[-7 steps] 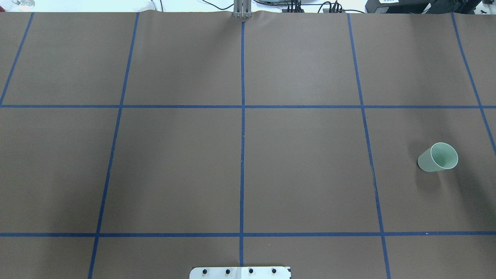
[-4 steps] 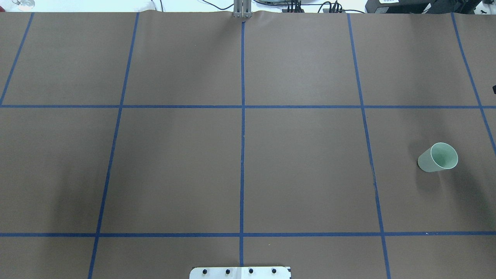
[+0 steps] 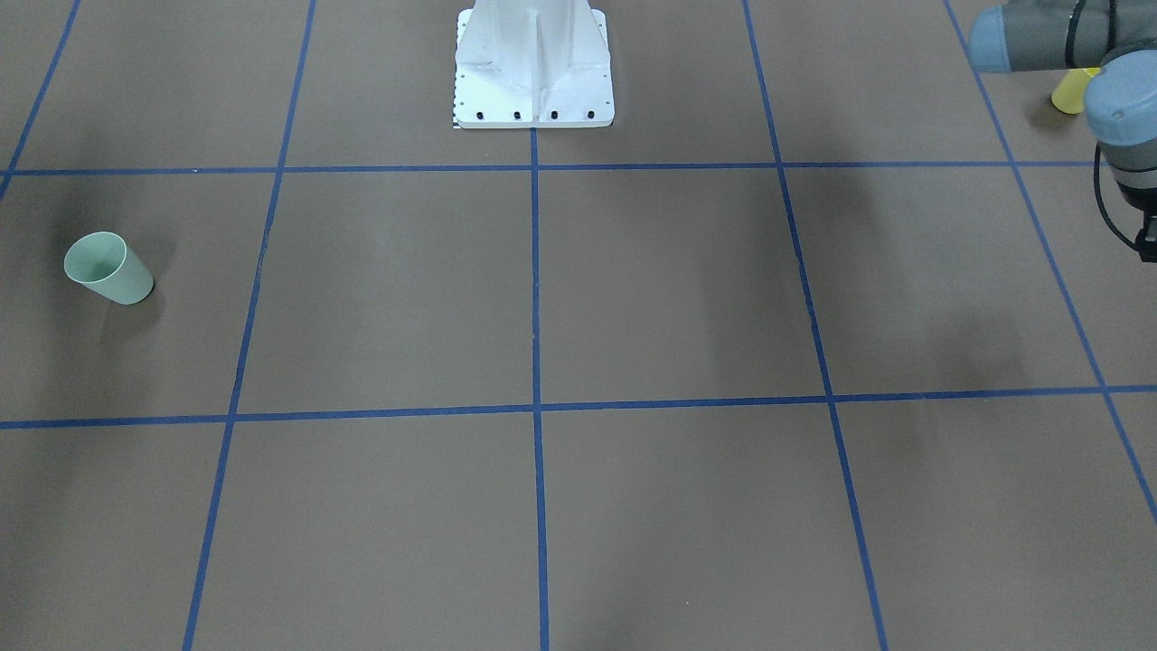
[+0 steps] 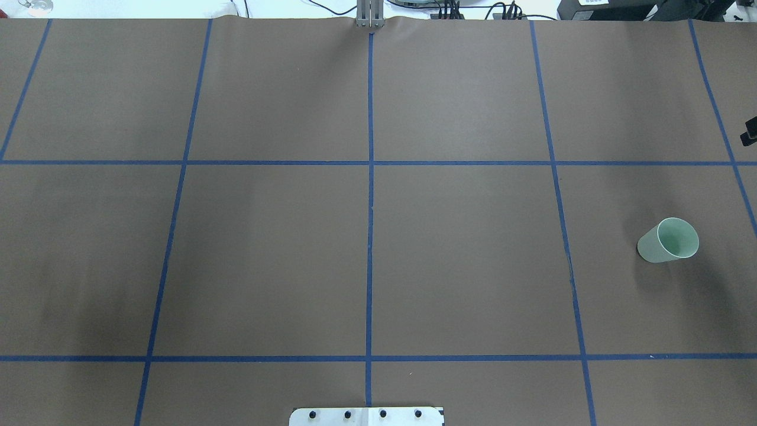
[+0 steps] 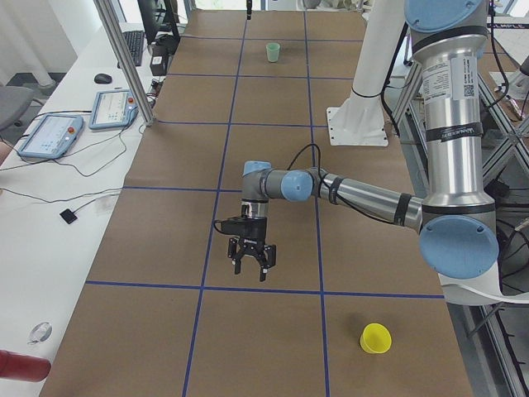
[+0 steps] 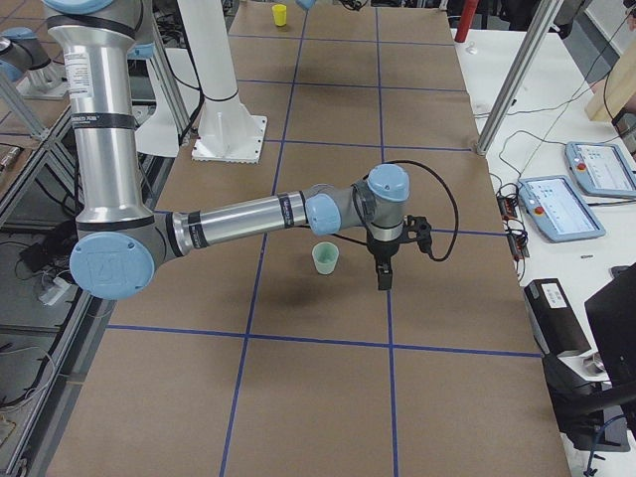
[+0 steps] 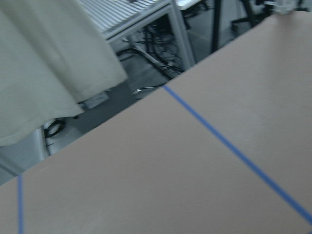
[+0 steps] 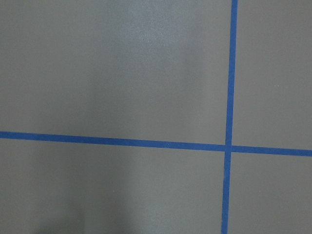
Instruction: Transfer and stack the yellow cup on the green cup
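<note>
Matte brown table (image 4: 461,248), tapered plastic green cup (image 4: 668,239), yellow cup (image 5: 375,338); left hand (image 5: 250,271), right hand (image 6: 384,280): cannot tell

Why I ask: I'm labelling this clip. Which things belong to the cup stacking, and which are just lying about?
Job in hand:
yellow cup
green cup
left hand
right hand

Just lying about, on the side bench:
near pendant
far pendant
mouse
keyboard
</note>
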You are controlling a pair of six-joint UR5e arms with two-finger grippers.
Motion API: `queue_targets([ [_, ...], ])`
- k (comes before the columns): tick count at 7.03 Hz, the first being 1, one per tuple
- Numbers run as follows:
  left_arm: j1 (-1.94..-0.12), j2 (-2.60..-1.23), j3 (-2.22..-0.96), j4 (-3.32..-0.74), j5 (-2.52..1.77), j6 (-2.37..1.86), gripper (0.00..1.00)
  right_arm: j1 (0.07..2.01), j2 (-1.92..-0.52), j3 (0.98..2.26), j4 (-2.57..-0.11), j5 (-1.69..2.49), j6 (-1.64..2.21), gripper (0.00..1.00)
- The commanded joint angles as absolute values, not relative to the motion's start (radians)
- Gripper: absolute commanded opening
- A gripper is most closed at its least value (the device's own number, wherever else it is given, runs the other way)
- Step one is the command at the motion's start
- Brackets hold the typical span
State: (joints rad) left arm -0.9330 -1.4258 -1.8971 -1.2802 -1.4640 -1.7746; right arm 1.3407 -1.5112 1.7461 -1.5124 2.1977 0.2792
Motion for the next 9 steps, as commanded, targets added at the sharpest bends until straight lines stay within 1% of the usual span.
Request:
queue_targets([
  [1,-0.769,-1.422,-1.881,-1.022,-1.466,-2.204,0.83,1.309,-1.511,1.752,-1.493,2.163,0.279,0.99],
  [2,-0.723,-1.42,-1.8,-0.988,-1.483,-2.35,0.85,1.293,-1.509,1.753,-1.491,2.157,0.281,0.99],
  [3,-0.682,-1.42,-1.726,-0.988,-1.506,-2.499,0.9,1.293,-1.508,1.755,-1.491,2.148,0.279,0.99],
  [4,-0.61,-1.42,-1.676,-0.988,-1.57,-2.593,0.92,1.293,-1.511,1.759,-1.491,2.129,0.279,0.99],
  [5,-0.539,-1.411,-1.64,-0.983,-1.683,-2.629,0.92,1.293,-1.511,1.763,-1.491,2.128,0.279,0.99],
  [6,-0.469,-1.372,-1.64,-0.974,-1.766,-2.669,0.91,1.29,-1.508,1.763,-1.491,2.125,0.279,0.99],
  [7,-0.456,-1.359,-1.632,-0.977,-1.794,-2.677,0.91,1.29,-1.508,1.764,-1.491,2.112,0.279,0.99],
  [9,-0.431,-1.325,-1.571,-1.053,-1.848,-2.687,0.9,1.289,-1.508,1.772,-1.491,2.103,0.279,0.99],
])
